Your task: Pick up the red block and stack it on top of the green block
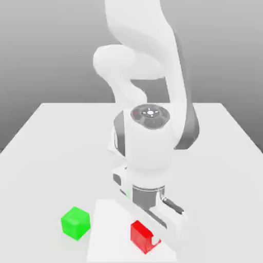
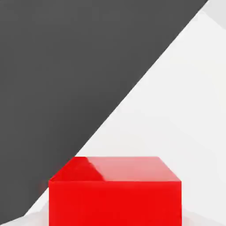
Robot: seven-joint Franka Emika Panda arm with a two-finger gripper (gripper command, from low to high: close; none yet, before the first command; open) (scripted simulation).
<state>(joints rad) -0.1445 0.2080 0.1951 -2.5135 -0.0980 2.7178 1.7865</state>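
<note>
White tabletop [image 1: 56, 133] under a plain grey backdrop carries everything. Going from the exterior view's left: the green block [image 1: 75, 223] sits near the front edge, one corner turned toward the camera. To its right, apart from it with bare table between, the red block [image 1: 142, 236] sits at the gripper [image 1: 149, 237], which is down at table level beneath the white arm [image 1: 149, 138]. A pale fingertip [image 1: 155, 240] shows against the red block's right face. The hand view has the red block [image 2: 114, 190] close and centred directly ahead, so the block appears to lie between the fingers. Whether they have closed on it I cannot tell. Both blocks are cubes, so neither has a long axis; the red one is also turned corner-on. The coming move hinges on the green block lying leftward of the hand, at similar depth.
</note>
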